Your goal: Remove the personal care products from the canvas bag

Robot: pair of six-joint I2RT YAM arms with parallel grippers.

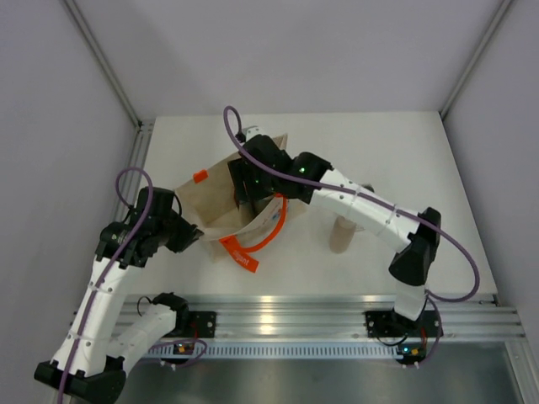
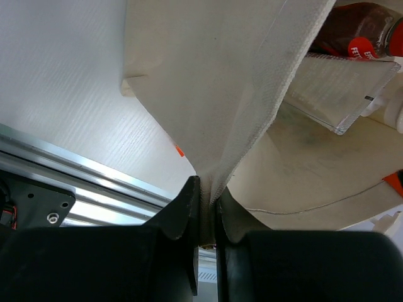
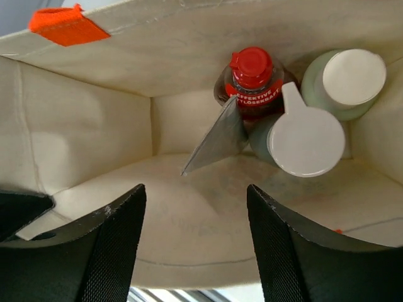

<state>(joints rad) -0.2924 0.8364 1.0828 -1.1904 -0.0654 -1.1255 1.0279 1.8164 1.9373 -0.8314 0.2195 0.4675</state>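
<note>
The beige canvas bag (image 1: 215,202) lies open near the table's middle, its orange handles (image 1: 268,234) trailing toward me. My left gripper (image 2: 208,192) is shut on the bag's rim (image 2: 217,94) and holds the mouth apart. My right gripper (image 3: 195,192) is inside the bag, open, with nothing between its fingers. Beyond it, in the bag's far corner, stand a pale green bottle (image 3: 343,78) and a grey-green bottle (image 3: 305,139), both with white caps. With them are a dark bottle with a red cap (image 3: 252,72) and a clear flat packet (image 3: 217,139). A tan bottle (image 1: 341,236) stands on the table right of the bag.
An aluminium rail (image 1: 320,316) runs along the near table edge (image 2: 75,170). Grey walls close in the table at the left, back and right. An orange tab (image 3: 60,25) sits on the bag's rim.
</note>
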